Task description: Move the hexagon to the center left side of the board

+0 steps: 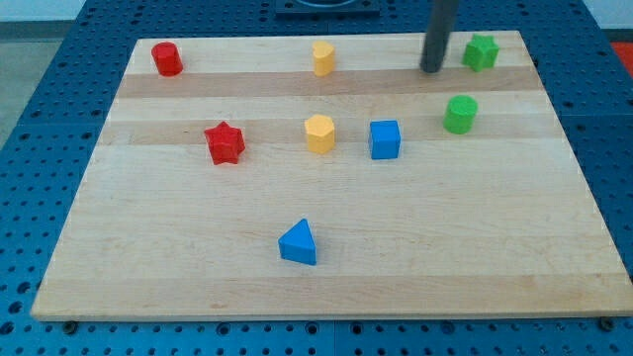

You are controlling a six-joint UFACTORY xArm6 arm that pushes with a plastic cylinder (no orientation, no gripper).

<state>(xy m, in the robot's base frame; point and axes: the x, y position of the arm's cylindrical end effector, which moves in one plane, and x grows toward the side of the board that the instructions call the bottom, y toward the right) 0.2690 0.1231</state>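
A yellow hexagon block [319, 133] stands near the middle of the wooden board [178, 257]. A second, smaller yellow block [323, 57] stands near the view's top edge; its exact shape is hard to make out. My tip [431, 70] rests on the board at the view's upper right, between this smaller yellow block and a green star [481, 51]. It touches no block. The tip is well up and to the right of the yellow hexagon.
A blue cube [385, 139] stands just right of the hexagon, and a red star [225, 142] to its left. A green cylinder [460, 114] is below right of the tip. A red cylinder [166, 58] is at the upper left, a blue triangle [298, 242] at the lower middle.
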